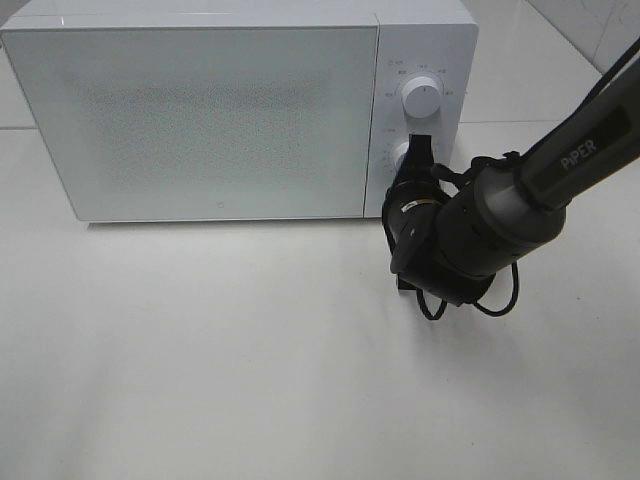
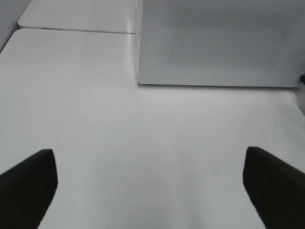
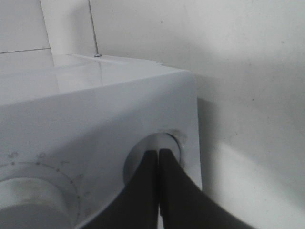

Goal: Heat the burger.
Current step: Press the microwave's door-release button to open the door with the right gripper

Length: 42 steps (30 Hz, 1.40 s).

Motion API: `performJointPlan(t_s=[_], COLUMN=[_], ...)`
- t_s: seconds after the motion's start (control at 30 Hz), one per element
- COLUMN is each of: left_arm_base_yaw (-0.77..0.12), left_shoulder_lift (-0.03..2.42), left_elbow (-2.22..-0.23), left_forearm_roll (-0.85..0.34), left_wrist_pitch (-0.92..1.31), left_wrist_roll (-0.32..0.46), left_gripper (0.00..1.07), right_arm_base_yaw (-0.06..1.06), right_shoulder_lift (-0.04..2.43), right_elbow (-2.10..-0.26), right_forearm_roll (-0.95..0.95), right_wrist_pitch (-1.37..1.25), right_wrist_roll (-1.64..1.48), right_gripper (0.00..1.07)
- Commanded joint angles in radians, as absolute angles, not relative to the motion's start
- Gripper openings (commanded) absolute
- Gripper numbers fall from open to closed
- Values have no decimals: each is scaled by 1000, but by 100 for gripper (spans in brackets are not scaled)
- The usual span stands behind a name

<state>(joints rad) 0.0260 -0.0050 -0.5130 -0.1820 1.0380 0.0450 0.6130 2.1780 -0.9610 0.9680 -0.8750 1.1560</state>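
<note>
I cannot see the burger in any view, and the white microwave has its door closed. My right claw, fingers pressed together, points at the lower dial. My left claw hangs spread above the counter.

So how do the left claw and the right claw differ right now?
The left claw is open, fingers wide apart; the right claw has its fingers pressed together. The left claw faces the table; the right claw sits at the microwave's lower knob. Both are black.
</note>
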Motion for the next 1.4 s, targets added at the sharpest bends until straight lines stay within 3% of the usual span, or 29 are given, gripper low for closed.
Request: performJointPlan(t_s=[0.03, 0.87, 1.4], left_arm_base_yaw=[31, 31, 31], left_shoulder_lift=[-14, -14, -14], left_elbow=[-513, -513, -513], left_forearm_roll=[-189, -189, -189], left_wrist_pitch=[1026, 1026, 1026], left_wrist_roll=[42, 42, 42], left_gripper=[98, 98, 98], right_arm_base_yaw=[607, 569, 569], right_shoulder_lift=[2176, 2234, 2234], right_elbow=[-990, -1111, -1110], right_forearm_roll=[928, 903, 912], right_wrist_pitch=[-936, -1196, -1146], right_wrist_roll=[1165, 1133, 1130], right_gripper=[0, 0, 0])
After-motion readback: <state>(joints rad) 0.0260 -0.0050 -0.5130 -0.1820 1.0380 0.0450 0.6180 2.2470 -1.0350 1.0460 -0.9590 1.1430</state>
